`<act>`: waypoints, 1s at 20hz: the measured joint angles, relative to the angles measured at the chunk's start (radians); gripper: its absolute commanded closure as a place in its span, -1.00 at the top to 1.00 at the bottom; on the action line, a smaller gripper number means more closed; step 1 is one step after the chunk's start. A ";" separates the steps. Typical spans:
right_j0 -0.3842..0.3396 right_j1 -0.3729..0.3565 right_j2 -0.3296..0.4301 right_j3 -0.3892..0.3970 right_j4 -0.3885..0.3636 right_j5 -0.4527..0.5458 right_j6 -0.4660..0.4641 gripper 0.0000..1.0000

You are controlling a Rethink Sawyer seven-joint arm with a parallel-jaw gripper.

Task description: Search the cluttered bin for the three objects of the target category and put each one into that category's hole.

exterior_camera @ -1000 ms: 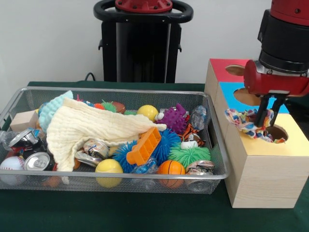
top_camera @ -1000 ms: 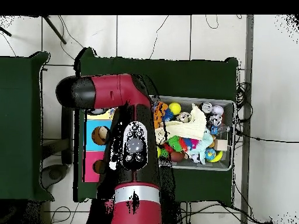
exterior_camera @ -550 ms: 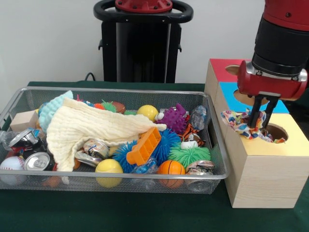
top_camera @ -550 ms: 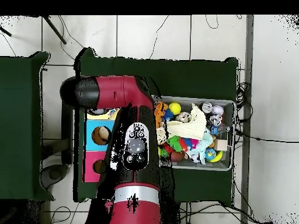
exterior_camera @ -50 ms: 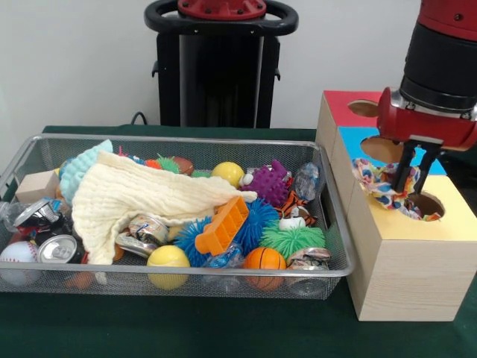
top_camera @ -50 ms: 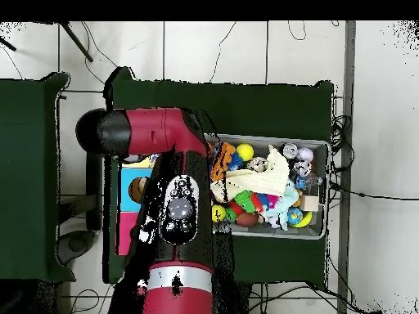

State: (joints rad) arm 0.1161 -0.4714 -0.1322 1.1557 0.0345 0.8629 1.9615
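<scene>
A wooden box with red, blue and yellow tops (exterior_camera @ -50 ms: 455,216) stands right of the wire bin (exterior_camera @ -50 ms: 179,139). A patterned multi-coloured cloth (exterior_camera @ -50 ms: 376,186) lies bunched on the yellow top, one end in the yellow section's hole (exterior_camera @ -50 ms: 426,205). My gripper (exterior_camera @ -50 ms: 414,183) points down at that hole's left rim, its fingers close together and shut on the cloth. In the bin lie a cream cloth (exterior_camera @ -50 ms: 127,198) and a light blue knitted piece (exterior_camera @ -50 ms: 78,168). From overhead my arm (top_camera @ -50 ms: 176,213) hides the gripper and most of the box (top_camera @ -50 ms: 129,192).
The bin holds balls, spiky rubber toys, crushed cans, an orange plastic piece (exterior_camera @ -50 ms: 221,226) and a wooden block (exterior_camera @ -50 ms: 36,185). The blue hole (exterior_camera @ -50 ms: 381,149) and the red hole (exterior_camera @ -50 ms: 363,108) sit behind the yellow one. The overhead view shows the bin (top_camera @ -50 ms: 323,188) right of my arm.
The gripper turned a little but barely shifted over the box, and the patterned cloth stayed at the yellow hole.
</scene>
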 measured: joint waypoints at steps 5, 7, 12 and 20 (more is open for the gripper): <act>0.027 0.000 -0.010 0.000 0.016 0.000 0.001 -1.00; 0.033 0.001 -0.010 0.000 0.021 0.000 0.001 -1.00; 0.040 0.012 -0.010 0.000 0.036 0.000 0.001 -1.00; 0.037 0.058 -0.010 -0.001 0.046 -0.023 0.001 -1.00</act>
State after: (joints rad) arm 0.1530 -0.4133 -0.1426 1.1549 0.0804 0.8402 1.9623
